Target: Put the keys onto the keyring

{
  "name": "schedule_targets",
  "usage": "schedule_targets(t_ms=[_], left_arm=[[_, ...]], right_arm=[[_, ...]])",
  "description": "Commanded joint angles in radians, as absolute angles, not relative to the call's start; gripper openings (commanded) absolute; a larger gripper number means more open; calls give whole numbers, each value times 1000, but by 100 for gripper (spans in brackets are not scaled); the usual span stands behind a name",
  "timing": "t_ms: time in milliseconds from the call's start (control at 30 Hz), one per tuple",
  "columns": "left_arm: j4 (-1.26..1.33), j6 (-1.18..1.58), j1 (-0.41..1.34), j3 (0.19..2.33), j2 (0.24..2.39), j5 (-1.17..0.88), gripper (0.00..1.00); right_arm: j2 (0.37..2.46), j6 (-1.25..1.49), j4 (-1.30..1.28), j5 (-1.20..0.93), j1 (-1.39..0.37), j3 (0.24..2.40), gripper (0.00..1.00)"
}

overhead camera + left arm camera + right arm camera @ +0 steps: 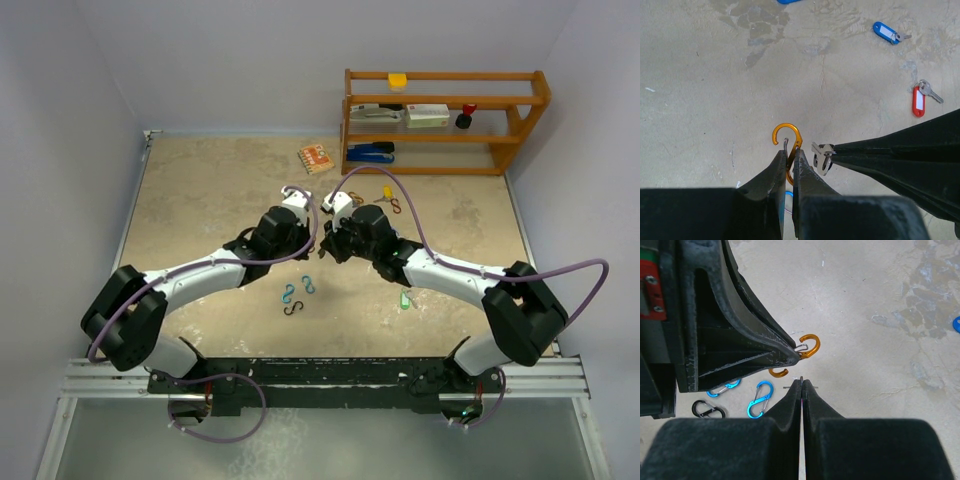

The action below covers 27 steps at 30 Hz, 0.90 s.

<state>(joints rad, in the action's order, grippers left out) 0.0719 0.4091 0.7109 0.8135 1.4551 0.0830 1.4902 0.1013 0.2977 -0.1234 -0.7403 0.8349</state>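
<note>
My left gripper [790,152] is shut on the keyring [788,137], an orange S-shaped clip whose upper hook sticks out past the fingertips with its wire gate ajar. My right gripper [802,382] is shut on a small silver key [822,159] with a thin ring, held edge-on just right of the clip and not touching it. Both grippers meet above the table's middle. A blue-tagged key [886,33] and a red-tagged key [918,101] lie on the table beyond them. A yellow-tagged key [387,193] and a green-tagged one [405,300] also lie there.
Two blue S-clips [759,399] and a black one [707,410] lie on the table beneath the grippers. A wooden shelf [445,120] with a stapler and boxes stands at the back right. A small orange notebook [315,157] lies to its left. Walls close in the table.
</note>
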Motion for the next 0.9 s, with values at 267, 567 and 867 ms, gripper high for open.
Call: schedule_targets(t_ms=[267,567,867], left_arm=[[134,425,731,874,1470,91,0],[134,423,742,886,1484,89,0],[135,423,743,889,1492,94,0]], right_arm=[[1495,81,343,-148,-744,843,0],[1491,78,348,-151,-745,842,0],[1485,77,353,-168,-745,838,0]])
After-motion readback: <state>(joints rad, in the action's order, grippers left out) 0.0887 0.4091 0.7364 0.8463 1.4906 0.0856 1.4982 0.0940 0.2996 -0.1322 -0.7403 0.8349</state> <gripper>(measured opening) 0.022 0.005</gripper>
